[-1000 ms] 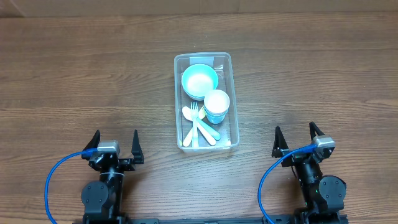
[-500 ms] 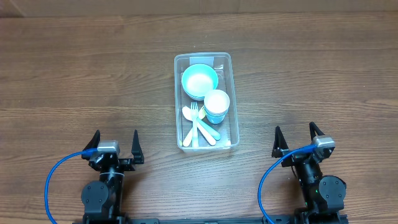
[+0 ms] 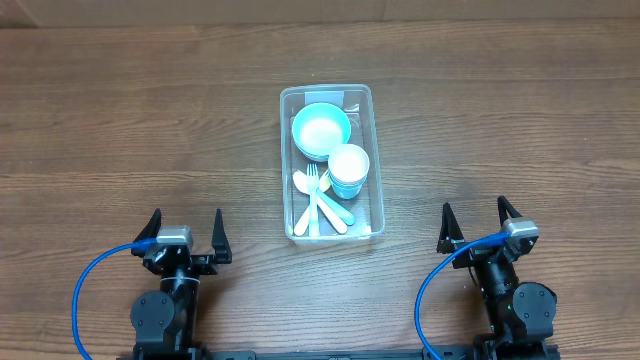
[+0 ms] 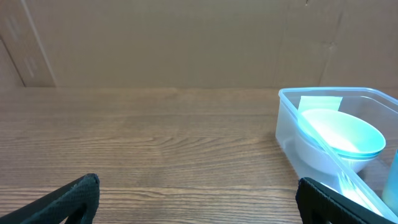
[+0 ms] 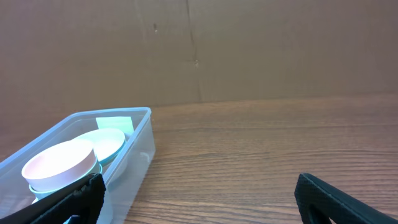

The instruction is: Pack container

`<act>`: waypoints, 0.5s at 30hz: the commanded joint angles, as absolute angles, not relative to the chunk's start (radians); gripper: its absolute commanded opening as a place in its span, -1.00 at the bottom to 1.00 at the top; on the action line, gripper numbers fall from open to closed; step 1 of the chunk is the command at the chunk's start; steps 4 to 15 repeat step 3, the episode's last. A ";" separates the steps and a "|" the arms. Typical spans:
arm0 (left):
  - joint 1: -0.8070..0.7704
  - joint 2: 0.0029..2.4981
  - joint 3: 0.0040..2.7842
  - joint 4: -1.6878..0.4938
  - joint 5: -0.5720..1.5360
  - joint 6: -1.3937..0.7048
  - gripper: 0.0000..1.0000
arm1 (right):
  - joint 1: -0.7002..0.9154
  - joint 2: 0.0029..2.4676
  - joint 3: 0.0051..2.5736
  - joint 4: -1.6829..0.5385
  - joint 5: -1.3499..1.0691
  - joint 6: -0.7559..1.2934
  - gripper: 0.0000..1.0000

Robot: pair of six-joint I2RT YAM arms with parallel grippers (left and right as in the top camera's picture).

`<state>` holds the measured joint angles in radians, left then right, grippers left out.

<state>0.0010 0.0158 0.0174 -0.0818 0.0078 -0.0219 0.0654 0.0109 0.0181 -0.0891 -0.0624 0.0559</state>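
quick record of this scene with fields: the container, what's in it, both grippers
container: clear tub, mid-table, no lid on
far end: teal bowl
right side: stacked cups, pale one on top
near end: pale plastic cutlery, lying flat
left gripper: open, empty, apart from the tub
right gripper: open, empty, apart from the tub
surface: wooden table

Black left end effector [image 3: 185,225], right end effector [image 3: 473,214], pointed fingers [image 3: 152,228], blue cables [image 3: 76,303], seemingly silver wrist blocks [image 3: 172,236]

Bright, even light, soft shadows, sharp focus, no strong glare.
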 commanded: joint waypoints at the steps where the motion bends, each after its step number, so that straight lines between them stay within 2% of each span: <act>1: 0.007 0.004 0.006 -0.078 0.019 -0.003 1.00 | 0.064 0.003 0.008 -0.080 -0.054 0.055 1.00; 15: 0.007 0.004 0.006 -0.078 0.019 -0.003 1.00 | 0.064 0.003 0.008 -0.080 -0.054 0.055 1.00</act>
